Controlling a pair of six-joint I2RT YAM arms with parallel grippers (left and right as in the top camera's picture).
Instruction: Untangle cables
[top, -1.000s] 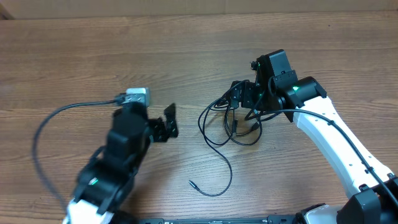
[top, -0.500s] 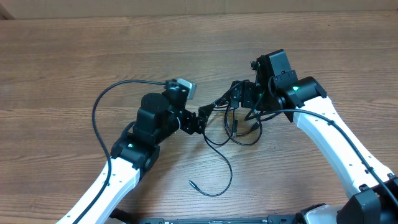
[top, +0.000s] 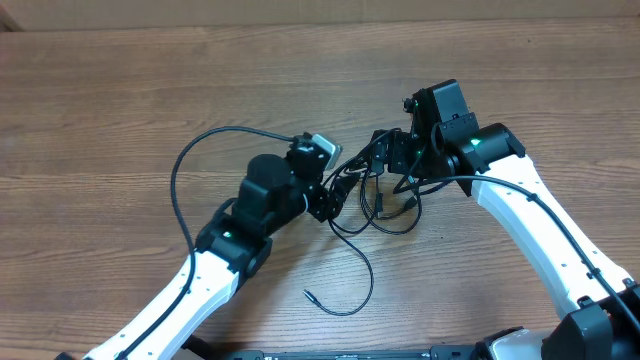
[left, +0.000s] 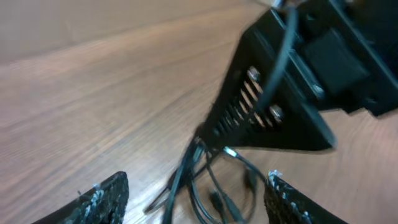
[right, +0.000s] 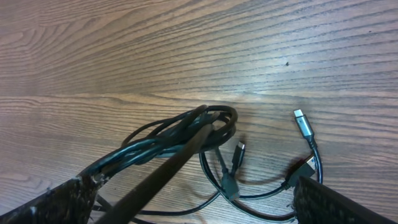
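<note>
The cables are a tangle of thin black cords on the wooden table, with one long tail curling toward the front and ending in a plug tip. My left gripper is open at the tangle's left edge. In the left wrist view its fingers straddle several strands, apart from them. My right gripper is open over the tangle's top. In the right wrist view the looped bundle runs down to the left fingertip of the open jaws. A metallic plug lies to the right.
The left arm's own thicker black cable arcs over the table to the left of the arm. The right gripper's black body fills the upper right of the left wrist view, close to my left fingers.
My left arm has swung right and forward from the table's left side to the tangle, and its open fingers now reach the strands. The right arm and the cables have not moved.
</note>
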